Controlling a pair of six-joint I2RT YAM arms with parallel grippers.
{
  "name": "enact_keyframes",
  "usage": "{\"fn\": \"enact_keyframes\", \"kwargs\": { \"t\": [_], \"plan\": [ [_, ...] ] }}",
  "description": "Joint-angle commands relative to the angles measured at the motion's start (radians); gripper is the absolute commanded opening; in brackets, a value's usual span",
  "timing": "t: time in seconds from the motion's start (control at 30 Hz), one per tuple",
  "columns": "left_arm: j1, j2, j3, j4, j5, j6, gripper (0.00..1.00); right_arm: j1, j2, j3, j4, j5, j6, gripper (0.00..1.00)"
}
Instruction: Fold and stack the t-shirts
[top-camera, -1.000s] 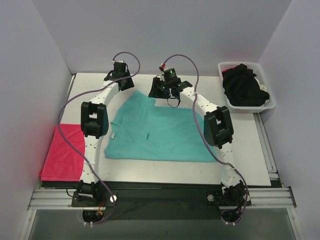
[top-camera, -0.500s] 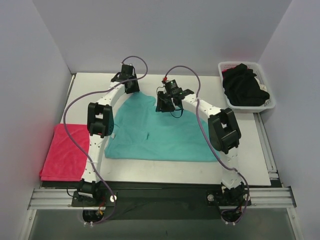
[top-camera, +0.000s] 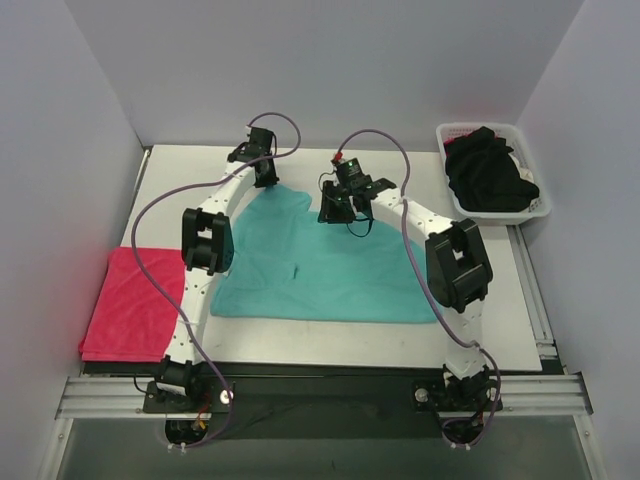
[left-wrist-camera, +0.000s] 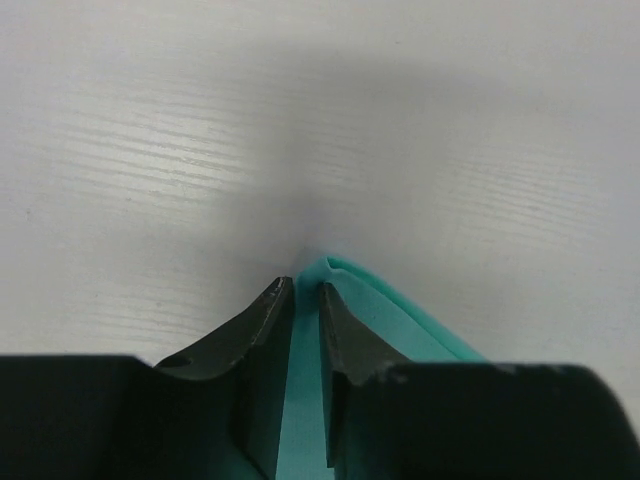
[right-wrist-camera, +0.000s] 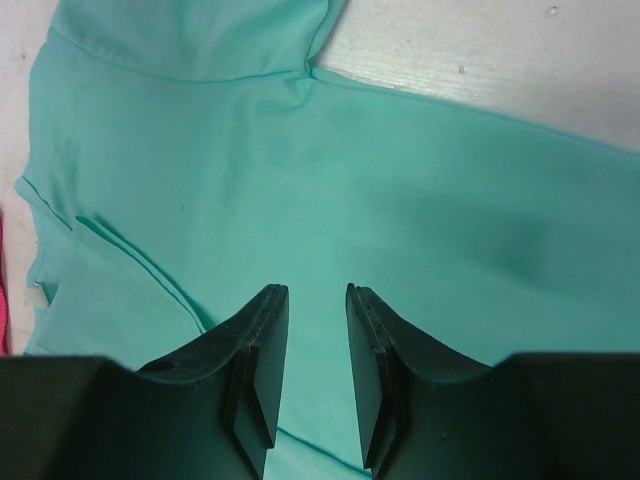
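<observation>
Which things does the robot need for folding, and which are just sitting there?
For the job: teal shirt, red shirt, black shirts.
Just there: white basket, table.

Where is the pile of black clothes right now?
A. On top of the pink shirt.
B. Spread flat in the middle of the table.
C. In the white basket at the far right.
C: the black clothes sit heaped inside the white basket, while only the teal shirt lies spread in the middle and nothing rests on the pink shirt.
</observation>
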Motion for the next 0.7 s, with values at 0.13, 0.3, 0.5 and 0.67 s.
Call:
{"fn": "enact_keyframes", "kwargs": {
  "t": [0.13,0.3,0.5,0.67],
  "plan": [
    [-0.002,0.041,0.041,-0.068,-0.015,0.028,0.13,-0.031,-0.094,-0.026,-0.016,0.036,0.022,0.3],
    [0.005,0.036,0.043,-0.065,-0.023,0.039,0.0,-0.048,-0.115,-0.05,-0.038,0.082,0.022,0.28],
    [0.02,-0.019,-0.003,-0.031,-0.023,0.053,0.0,-0.118,-0.109,-0.014,-0.183,0.311,-0.007,0.27],
    [0.02,-0.074,-0.057,0.02,-0.005,0.061,0.0,-0.17,-0.063,0.041,-0.275,0.505,-0.07,0.28]
  ]
}}
